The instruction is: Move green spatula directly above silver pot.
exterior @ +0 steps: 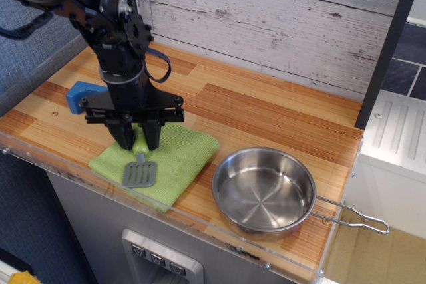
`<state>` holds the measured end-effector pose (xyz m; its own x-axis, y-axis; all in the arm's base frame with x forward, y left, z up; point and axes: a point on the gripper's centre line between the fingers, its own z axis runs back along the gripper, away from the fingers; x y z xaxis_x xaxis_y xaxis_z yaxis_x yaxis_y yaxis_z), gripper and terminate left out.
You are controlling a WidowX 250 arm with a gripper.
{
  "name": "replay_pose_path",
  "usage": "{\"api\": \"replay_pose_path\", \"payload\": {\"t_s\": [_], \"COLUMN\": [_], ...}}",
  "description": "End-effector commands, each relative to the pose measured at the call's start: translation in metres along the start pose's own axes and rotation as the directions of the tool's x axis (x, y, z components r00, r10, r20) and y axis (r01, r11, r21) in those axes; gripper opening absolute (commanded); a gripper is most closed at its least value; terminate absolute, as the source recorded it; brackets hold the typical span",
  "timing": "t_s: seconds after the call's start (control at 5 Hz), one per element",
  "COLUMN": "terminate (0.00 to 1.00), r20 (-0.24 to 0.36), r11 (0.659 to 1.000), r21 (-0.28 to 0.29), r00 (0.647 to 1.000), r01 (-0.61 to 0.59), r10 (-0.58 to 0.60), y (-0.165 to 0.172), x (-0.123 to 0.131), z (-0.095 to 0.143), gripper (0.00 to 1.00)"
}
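**On the Green Cloth: Grasp Stage, Transfer Pending**

Left of the silver pot (263,192), near the wooden counter's (266,111) front edge: green cloth (174,159), flat. Pot itself empty, wire handle pointing away from the cloth. Over the cloth's far-from-pot half: gripper (136,139), lowered, fingers narrowed to either side of the green spatula (140,166) handle; actual contact not discernible. Spatula apparently resting on the cloth, grey blade toward the front edge. Beyond the gripper, farther from the pot: blue block (81,94). Judged progress: early. Remaining: secure grip, lift, carry to a position directly above the pot.
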<state>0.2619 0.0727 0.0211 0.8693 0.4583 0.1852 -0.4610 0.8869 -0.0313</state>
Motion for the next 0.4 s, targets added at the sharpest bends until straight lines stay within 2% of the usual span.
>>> {"api": "replay_pose_path", "payload": {"t_s": [0.0,0.2], "terminate": [0.0,0.0], "r20": [0.03,0.076], "r11": [1.0,0.998], "r21": [-0.026,-0.053], "r00": [1.0,0.997], "r01": [0.007,0.019], "r10": [-0.006,-0.015], "y": [-0.004,-0.014], "x": [0.003,0.009], "z": [0.009,0.028], "gripper": [0.0,0.0]}}
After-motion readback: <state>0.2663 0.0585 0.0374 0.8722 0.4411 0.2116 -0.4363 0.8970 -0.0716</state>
